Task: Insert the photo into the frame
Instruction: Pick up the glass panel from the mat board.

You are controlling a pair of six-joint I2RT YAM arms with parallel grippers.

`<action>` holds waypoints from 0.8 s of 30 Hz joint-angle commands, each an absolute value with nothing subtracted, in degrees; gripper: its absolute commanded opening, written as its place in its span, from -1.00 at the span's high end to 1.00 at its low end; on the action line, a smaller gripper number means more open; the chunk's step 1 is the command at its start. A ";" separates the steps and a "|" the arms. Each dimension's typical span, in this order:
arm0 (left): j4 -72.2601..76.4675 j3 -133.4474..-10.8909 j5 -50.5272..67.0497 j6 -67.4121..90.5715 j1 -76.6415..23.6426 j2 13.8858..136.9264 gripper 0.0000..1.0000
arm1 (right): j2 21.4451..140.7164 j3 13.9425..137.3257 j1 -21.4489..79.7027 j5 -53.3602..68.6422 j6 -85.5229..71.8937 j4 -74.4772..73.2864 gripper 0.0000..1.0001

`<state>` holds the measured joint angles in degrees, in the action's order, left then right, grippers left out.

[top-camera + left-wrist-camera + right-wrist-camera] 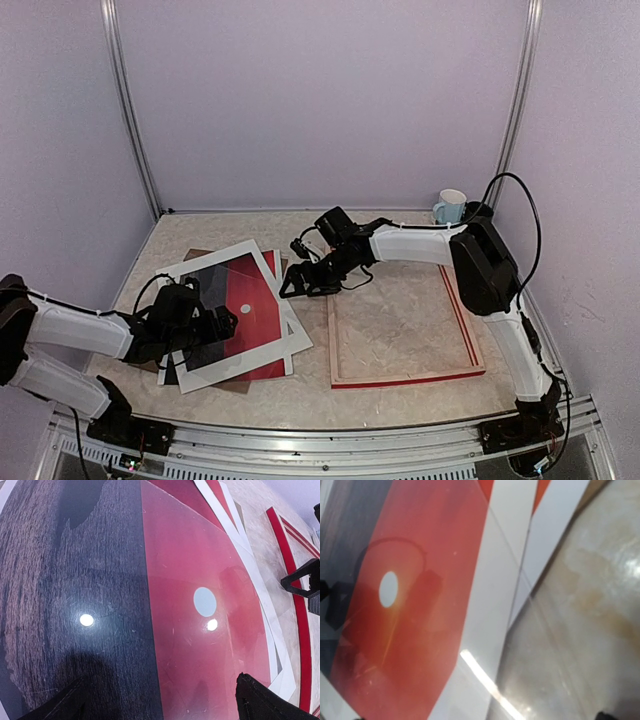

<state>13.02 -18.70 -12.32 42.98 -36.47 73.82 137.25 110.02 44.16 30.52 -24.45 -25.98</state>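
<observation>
Photo (245, 290) position: flat on the table (400, 255), left of the frame (405, 379) and wholly outside it. The dark water half points away from the frame and the red sky with the white sun faces it.

A white mat (292, 325) borders the print. A second white-edged sheet showing red sticks out beneath it on the side toward the frame. A brown board (196, 254) shows at the corner of the stack farthest from the frame. The stack's near corner lies just beside the frame's left rail; I cannot tell whether they touch.

The frame lies flat, and bare table shows inside its four rails.

My left claw (218, 325) hangs over the photo, on the side away from the frame. My left wrist view shows its fingertips (262, 702) spread wide with only the print's surface between them; it holds nothing.

My right claw (300, 282) sits at the frame's far-left corner, between frame and stack. Its fingers are barely in its own wrist view and dark against dark from above, but it is wide open.

A mug (450, 207) stands beyond the frame's far-right corner.
</observation>
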 commanded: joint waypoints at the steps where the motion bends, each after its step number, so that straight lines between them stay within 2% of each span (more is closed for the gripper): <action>1: 12.24 -18.36 -10.82 43.00 -37.05 76.00 -0.98 | 135.35 109.09 43.53 34.54 -24.24 -28.69 -0.98; 24: 15.13 -17.23 -10.46 44.00 -38.90 78.37 -0.98 | 126.24 92.03 43.39 49.49 -26.91 -18.35 -0.91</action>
<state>17.65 -18.68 -12.78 43.03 -37.82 76.62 128.73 94.24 43.33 45.10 -25.34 -22.35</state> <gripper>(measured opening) 0.989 0.955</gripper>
